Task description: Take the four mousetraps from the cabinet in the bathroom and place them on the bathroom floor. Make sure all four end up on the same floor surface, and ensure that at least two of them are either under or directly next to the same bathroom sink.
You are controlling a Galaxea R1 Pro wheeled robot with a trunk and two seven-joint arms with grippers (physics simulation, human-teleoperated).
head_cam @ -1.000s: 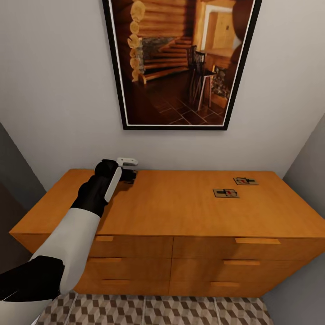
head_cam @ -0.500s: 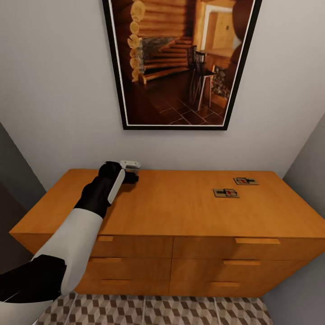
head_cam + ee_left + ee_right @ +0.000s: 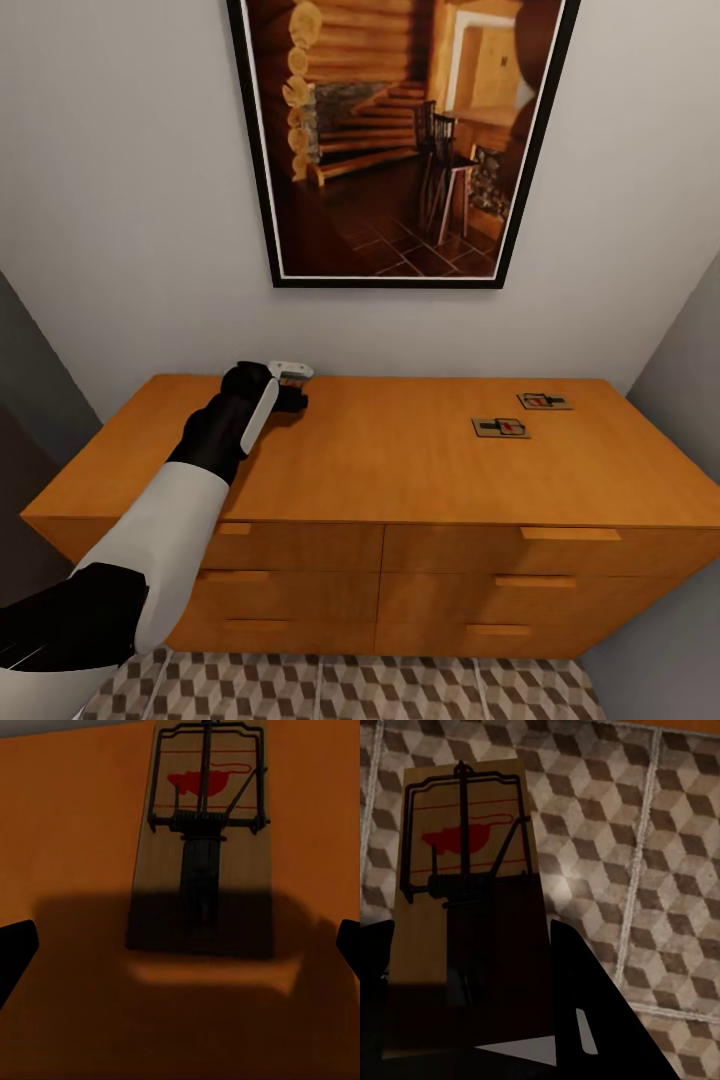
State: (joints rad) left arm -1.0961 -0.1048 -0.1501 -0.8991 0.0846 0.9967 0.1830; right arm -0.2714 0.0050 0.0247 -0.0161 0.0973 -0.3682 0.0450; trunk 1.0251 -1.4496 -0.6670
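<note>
Head view, left tool (image 3: 291, 386) tips hidden, mousetrap (image 3: 202, 840) shadowed

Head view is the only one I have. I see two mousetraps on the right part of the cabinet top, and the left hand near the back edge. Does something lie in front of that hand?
Observer: Yes. The left wrist view shows a third mousetrap lying flat on the cabinet top, just ahead of the left hand.
Operator: Is the hand closed on it?
Observer: No. Its fingertips stand wide apart, one on each side, and do not touch the trap.
Operator: And the right hand?
Observer: In the right wrist view, the right hand grips a fourth mousetrap between its fingers, above the floor tiles.
</note>
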